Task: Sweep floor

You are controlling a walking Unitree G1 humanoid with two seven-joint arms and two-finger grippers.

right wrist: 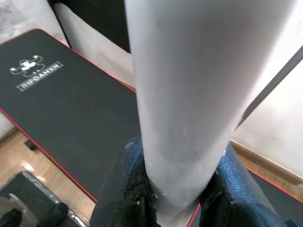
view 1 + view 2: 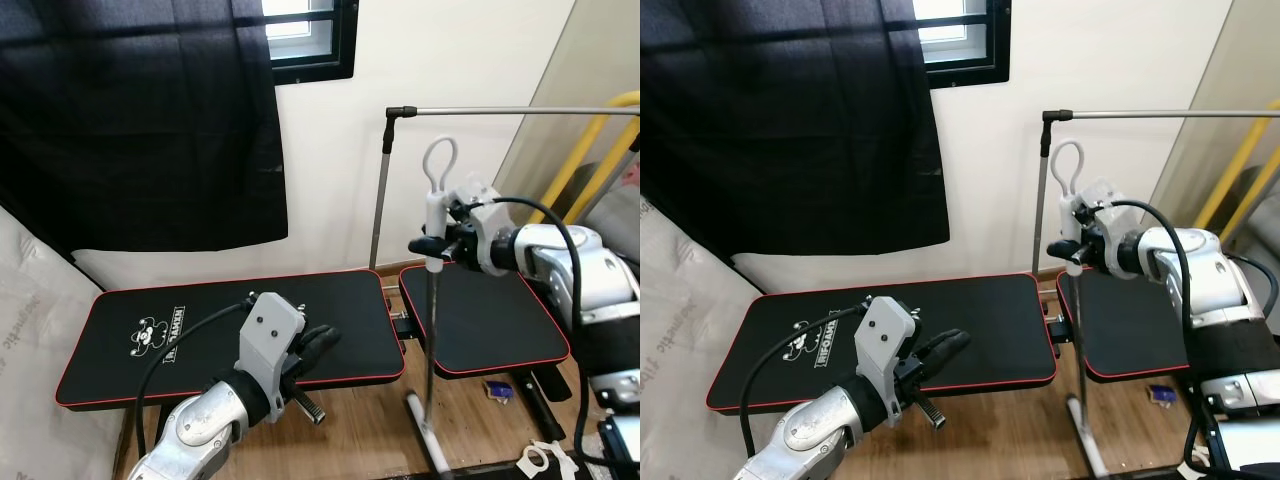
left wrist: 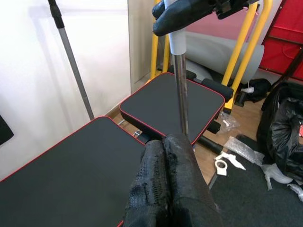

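**Broom Held High at the Grip; Floor Work Not Yet Begun**

Nearest the head camera, the left gripper [image 2: 318, 343] hovered over the front edge of the long black bench pad [image 2: 200, 320], its two fingers pressed together on nothing — the left wrist view showed them side by side with no gap.

The right gripper [image 2: 432, 247] was clamped on the broom handle [image 2: 431, 330], at the white grip section just under the hanging loop [image 2: 439, 165]. The right wrist view confirmed it: a black finger on either side of the pale shaft, both touching it.

Handling, as judged: the handle appeared a thin, stiff metal tube with a smooth plastic grip — light, but long, so a single hold near the top would leave the lower end free to swing. A second hold lower on the bare shaft, within reach of the idle left gripper, would likely steady it. The smooth tube could slip or twist in the fingers.

From the gripper, the shaft ran roughly upright down in front of the smaller square pad [image 2: 480, 315], reaching the wooden floor [image 2: 370, 420] near a pale base piece [image 2: 425, 440]. The head itself could not be made out clearly.

Further out, scraps of white debris [image 2: 540, 460] lay on the floor to the right, near the broom's foot. A clothes rail [image 2: 500, 111] stood behind.
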